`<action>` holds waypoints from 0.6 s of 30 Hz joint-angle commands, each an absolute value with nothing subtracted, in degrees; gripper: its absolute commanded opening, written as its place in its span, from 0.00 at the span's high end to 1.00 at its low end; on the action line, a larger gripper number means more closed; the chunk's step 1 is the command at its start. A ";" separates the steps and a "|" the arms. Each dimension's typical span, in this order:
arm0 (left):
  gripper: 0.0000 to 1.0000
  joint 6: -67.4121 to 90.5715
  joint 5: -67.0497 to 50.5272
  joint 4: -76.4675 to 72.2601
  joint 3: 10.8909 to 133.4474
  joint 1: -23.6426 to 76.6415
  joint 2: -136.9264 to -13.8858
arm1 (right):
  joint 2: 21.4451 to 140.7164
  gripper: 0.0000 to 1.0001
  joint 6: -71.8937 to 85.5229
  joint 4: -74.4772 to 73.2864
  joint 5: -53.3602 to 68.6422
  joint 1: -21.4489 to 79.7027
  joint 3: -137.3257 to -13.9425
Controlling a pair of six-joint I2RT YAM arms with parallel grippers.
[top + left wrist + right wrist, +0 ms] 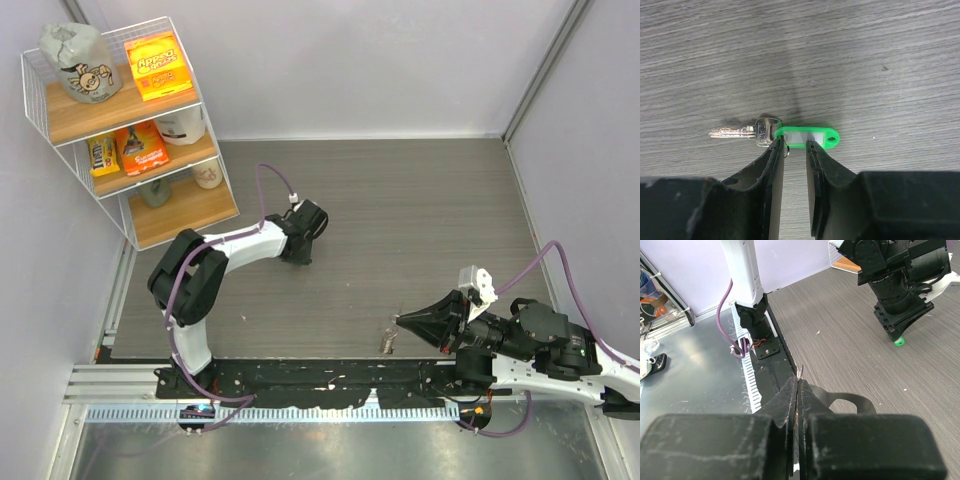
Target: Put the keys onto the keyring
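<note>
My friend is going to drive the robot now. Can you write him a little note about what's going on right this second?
Left claw: open, down at the table, both fingertips over the key's green tag. Nothing gripped yet.
Right claw: shut, apparently pinching the thin silvery keyring, near the table's front edge.
Done: keyring in hand; key lined up for a grab.
Left: close on the key, lift it, carry it to the right claw, thread it onto the ring. Key and ring are well apart.
</note>
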State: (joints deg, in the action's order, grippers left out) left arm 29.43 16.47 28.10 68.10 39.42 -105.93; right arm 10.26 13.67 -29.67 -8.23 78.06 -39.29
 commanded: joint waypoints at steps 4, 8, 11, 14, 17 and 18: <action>0.79 28.04 17.23 25.84 66.71 38.94 -104.33 | 10.81 0.94 13.71 -26.54 -8.61 78.40 -40.43; 0.96 27.42 17.75 25.23 65.92 38.94 -103.71 | 10.99 0.95 13.97 -26.19 -8.61 78.40 -40.34; 1.00 27.16 17.84 25.14 66.00 38.85 -103.80 | 10.90 0.95 14.15 -26.28 -8.70 78.40 -40.43; 1.00 27.07 17.49 24.26 64.96 38.93 -102.14 | 11.08 0.95 14.41 -26.28 -8.61 78.40 -40.34; 1.00 26.55 17.32 23.03 62.76 39.29 -98.19 | 11.16 0.95 14.41 -26.10 -8.61 78.40 -40.34; 1.00 26.37 17.58 23.20 62.32 39.81 -96.35 | 11.34 0.95 14.41 -25.93 -8.53 78.40 -40.34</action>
